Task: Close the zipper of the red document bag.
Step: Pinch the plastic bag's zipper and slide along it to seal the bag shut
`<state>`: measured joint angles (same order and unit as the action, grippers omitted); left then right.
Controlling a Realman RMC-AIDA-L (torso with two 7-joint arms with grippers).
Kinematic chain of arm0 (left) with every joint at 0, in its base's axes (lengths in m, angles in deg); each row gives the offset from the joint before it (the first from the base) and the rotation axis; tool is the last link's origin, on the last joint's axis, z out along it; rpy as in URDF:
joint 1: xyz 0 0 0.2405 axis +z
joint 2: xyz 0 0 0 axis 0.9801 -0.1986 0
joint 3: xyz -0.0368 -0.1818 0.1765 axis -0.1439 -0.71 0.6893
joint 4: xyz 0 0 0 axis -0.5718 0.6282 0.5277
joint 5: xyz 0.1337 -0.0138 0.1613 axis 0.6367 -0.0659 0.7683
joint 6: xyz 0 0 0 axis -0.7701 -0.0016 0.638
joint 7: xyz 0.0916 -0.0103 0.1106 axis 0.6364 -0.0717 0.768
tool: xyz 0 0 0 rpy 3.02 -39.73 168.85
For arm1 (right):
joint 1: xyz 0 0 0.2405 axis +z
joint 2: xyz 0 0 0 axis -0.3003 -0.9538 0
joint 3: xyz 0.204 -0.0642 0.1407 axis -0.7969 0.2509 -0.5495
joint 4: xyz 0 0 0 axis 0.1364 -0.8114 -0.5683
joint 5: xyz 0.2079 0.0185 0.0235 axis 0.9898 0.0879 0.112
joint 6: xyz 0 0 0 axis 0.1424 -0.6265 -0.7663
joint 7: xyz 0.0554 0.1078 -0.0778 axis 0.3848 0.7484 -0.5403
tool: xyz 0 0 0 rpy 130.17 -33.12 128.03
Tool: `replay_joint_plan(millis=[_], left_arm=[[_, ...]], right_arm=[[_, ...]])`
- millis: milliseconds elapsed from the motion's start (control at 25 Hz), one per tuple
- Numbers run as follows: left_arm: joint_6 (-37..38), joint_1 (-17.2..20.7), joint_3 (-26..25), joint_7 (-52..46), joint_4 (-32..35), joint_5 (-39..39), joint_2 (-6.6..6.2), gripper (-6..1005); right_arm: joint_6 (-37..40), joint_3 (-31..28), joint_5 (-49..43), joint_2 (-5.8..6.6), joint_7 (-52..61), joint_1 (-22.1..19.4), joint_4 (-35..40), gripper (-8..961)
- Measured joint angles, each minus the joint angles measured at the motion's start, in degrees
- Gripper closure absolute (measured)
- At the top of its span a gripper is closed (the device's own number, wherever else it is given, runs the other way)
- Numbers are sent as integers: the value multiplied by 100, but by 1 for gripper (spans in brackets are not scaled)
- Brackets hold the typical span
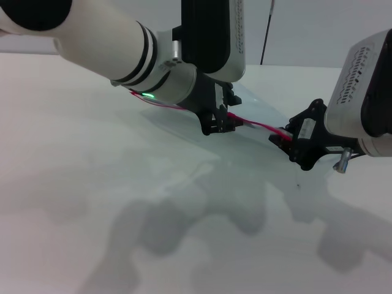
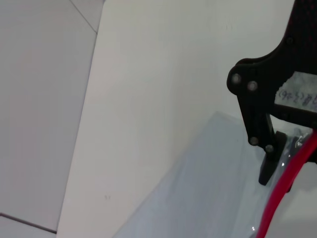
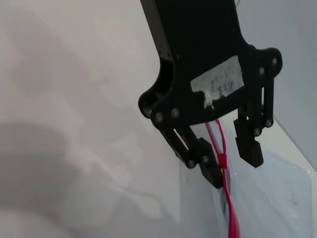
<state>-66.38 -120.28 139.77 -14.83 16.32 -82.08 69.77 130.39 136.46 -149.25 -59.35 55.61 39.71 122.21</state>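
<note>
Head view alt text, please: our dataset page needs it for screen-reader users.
Two robot arms work at the zipper of a pale translucent document bag held up above a white table. The left end effector is at the middle of the red strip, and the right end effector is at the strip's end.

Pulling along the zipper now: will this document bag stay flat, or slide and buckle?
Probably floppy: the document bag is a thin translucent sheet, and the zipper curves between the left claw and right claw. Likely light and slick, so it may slide or buckle unless one end is held.
</note>
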Motion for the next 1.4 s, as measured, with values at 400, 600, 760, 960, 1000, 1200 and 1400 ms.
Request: replay_joint_plan(millis=[400, 600, 760, 960, 1000, 1200, 1400], left_arm=[[206, -29, 106, 1, -139, -33, 7, 653], [212, -37, 106, 1, -146, -43, 9, 660], [214, -37, 103, 2, -147, -44, 9, 682], [295, -5, 118, 17, -148, -44, 9, 791], [318, 3, 130, 29, -148, -45, 9, 834], [431, 47, 167, 81, -148, -45, 9, 910], [441, 105, 161, 69, -147, -44, 5, 920]], right_arm=[[0, 0, -1, 0, 0, 0, 30, 904], [0, -7, -1, 0, 1, -9, 45, 904], [-4, -9, -1, 1, 1, -9, 46, 904], [-27, -9, 1, 6, 1, -3, 6, 905], [-29, -10, 0, 6, 1, -3, 2, 905], [-20, -48, 1, 9, -8, -11, -3, 905], [-27, -77, 1, 9, -29, -21, -36, 905]])
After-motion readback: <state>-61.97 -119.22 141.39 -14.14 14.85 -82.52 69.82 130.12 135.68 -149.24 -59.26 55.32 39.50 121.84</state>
